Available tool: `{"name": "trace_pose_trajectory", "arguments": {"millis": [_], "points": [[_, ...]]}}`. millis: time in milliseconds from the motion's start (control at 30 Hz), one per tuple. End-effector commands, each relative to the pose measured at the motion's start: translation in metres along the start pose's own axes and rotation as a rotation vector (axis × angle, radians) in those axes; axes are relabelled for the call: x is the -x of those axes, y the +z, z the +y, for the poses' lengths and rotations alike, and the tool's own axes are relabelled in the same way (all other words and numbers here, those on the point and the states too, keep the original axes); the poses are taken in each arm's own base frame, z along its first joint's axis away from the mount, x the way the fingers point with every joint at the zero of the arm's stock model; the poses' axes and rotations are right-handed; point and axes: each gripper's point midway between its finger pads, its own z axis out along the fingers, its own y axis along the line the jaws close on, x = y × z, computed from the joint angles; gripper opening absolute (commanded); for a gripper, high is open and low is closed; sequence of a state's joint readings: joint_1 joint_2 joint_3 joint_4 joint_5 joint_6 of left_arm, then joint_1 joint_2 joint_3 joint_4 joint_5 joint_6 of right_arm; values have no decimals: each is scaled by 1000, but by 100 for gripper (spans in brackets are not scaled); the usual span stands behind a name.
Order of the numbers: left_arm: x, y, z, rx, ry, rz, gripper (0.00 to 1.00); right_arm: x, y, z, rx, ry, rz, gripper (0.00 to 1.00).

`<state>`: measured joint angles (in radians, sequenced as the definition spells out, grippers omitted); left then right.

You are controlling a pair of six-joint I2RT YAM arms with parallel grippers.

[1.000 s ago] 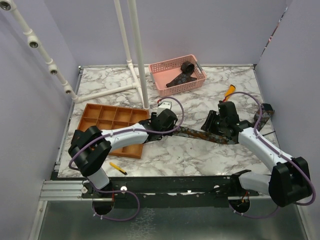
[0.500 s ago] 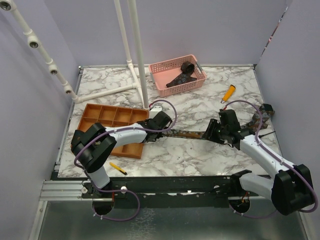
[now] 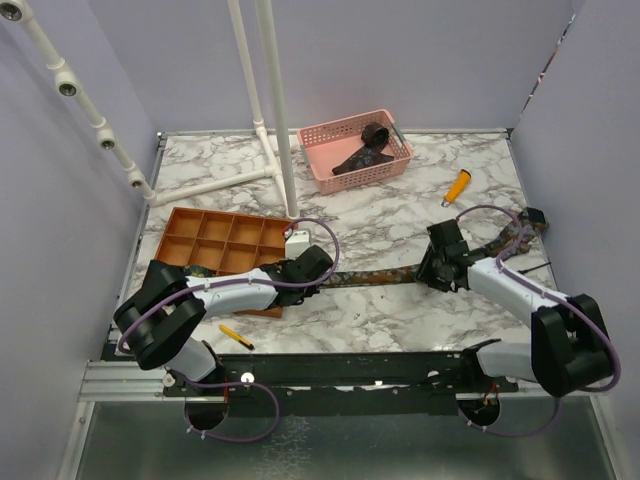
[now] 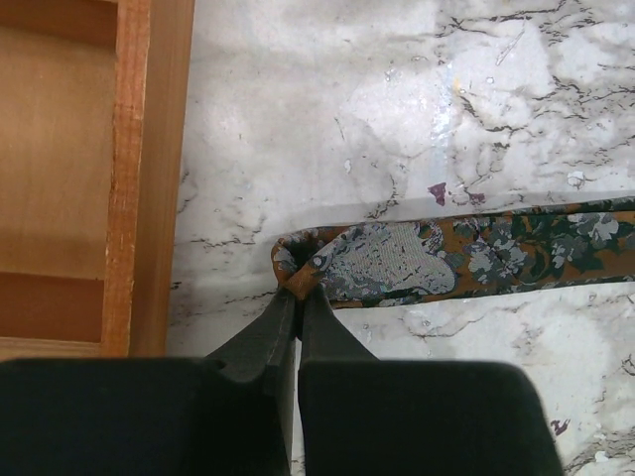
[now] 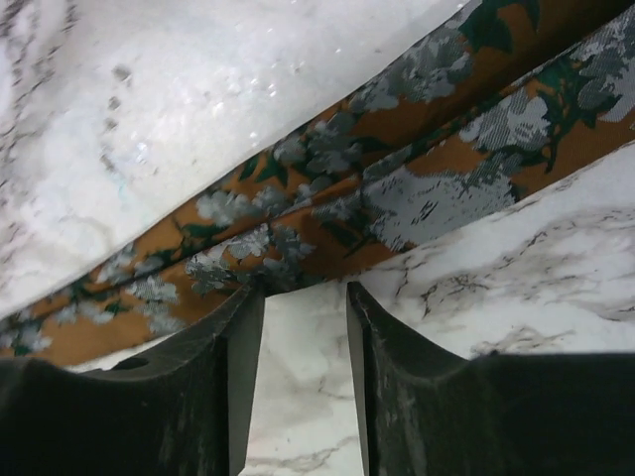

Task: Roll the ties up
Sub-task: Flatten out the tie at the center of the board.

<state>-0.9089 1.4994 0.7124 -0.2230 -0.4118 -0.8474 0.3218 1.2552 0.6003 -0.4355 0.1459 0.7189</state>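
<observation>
A long floral tie (image 3: 385,272), rust-orange with grey-green flowers, lies stretched across the marble table from the left gripper to the right edge. My left gripper (image 3: 300,272) is shut on its folded narrow end (image 4: 298,278), right beside the wooden tray. My right gripper (image 3: 437,272) is open, its fingertips (image 5: 248,297) at the near edge of the tie (image 5: 397,188), which lies doubled there; nothing is between the jaws but bare marble. Another dark tie (image 3: 366,145), partly rolled, sits in the pink basket (image 3: 322,135).
A wooden compartment tray (image 3: 200,235) stands at the left, its rim in the left wrist view (image 4: 134,169). A white pipe frame (image 3: 270,110) rises at the back. An orange-handled tool (image 3: 456,186) lies at the back right; a yellow one (image 3: 236,336) at the front left.
My left gripper has pulled the tie's end leftward toward the tray, drawing the tie out straight. My right gripper has lowered to the table and shifted slightly toward the front.
</observation>
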Motion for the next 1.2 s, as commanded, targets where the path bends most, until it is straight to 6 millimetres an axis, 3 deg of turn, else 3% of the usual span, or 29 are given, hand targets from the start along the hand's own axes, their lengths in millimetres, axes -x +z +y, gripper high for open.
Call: {"name": "trace_pose_trajectory", "arguments": {"millis": [0, 200, 367, 467, 600, 700, 767, 900, 1000, 1167], "points": [[-35, -2, 24, 66, 3, 84, 0, 23, 17, -6, -108, 45, -72, 39], [-43, -4, 35, 81, -10, 83, 0, 36, 37, -25, -184, 136, -82, 32], [-47, -7, 43, 85, -22, 79, 0, 34, 57, -22, -213, 125, -8, 33], [-48, -10, 46, 80, -30, 74, 0, 46, 44, -9, -162, 107, -19, 40], [-48, -13, 49, 75, -44, 67, 0, 88, -2, -5, -147, 67, -163, 51], [-48, -13, 47, 65, -44, 63, 0, 125, -28, -25, -174, 143, -240, 52], [-48, -12, 47, 60, -45, 59, 0, 142, -33, -48, -187, 280, -265, 50], [-48, -11, 44, 48, -41, 60, 0, 160, -19, -79, -177, 524, -331, 37], [-48, -12, 44, 43, -38, 59, 0, 180, -9, -89, -214, 555, -411, 32], [-43, -16, 41, 17, -46, 45, 0, 210, 14, -117, -384, 483, -350, 29]]}}
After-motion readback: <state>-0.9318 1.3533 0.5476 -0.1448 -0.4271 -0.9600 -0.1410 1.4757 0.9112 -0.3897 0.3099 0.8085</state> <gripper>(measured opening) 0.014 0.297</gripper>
